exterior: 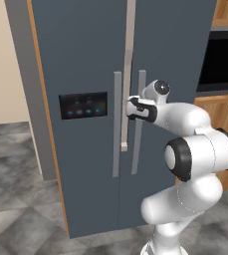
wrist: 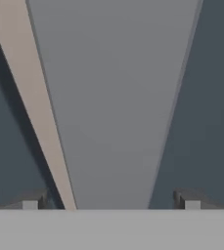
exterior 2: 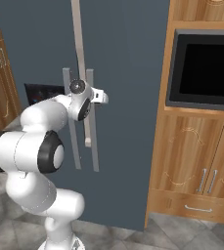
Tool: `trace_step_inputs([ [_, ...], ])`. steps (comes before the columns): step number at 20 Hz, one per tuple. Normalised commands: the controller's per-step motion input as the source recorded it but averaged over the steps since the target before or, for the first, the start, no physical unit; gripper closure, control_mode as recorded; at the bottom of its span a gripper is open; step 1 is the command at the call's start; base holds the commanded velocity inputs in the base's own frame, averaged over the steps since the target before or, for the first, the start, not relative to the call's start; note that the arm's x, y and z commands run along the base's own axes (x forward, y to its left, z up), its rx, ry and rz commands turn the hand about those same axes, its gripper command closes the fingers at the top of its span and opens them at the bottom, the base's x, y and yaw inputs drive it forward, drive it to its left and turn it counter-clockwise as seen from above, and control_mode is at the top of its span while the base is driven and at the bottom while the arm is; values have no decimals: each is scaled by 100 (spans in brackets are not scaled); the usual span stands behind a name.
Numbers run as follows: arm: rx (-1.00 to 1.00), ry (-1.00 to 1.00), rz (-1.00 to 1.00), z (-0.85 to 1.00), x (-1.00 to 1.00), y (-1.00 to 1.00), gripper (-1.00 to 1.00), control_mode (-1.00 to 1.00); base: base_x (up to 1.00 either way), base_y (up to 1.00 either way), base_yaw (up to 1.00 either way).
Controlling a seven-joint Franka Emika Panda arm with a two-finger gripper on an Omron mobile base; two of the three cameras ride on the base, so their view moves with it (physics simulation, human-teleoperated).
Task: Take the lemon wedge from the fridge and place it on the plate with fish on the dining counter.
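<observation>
Fridge [exterior: 85, 64] filled my left base view, both doors shut, black panel [exterior: 83, 105] with blue lights on the left door. Wooden cabinets [exterior 2: 196, 161] and a dark oven [exterior 2: 206, 63] sat right of it. I had the end effector [wrist: 111, 202] right up at a grey handle [wrist: 113, 107], fingers [wrist: 30, 204] spread wide either side of it, holding nothing. Couldn't see the lemon wedge.
</observation>
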Motion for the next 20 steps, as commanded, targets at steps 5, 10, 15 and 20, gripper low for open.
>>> trace_step_inputs([
  [5,0,-1,0,-3,11,0,100,-100,0,0,0],
  [10,0,-1,0,0,-14,-1,100,-100,0,0,0],
  [15,0,-11,0,0,-96,-45,100,-100,0,0,0],
  [20,0,-17,-1,0,-100,-84,100,-100,0,0,0],
])
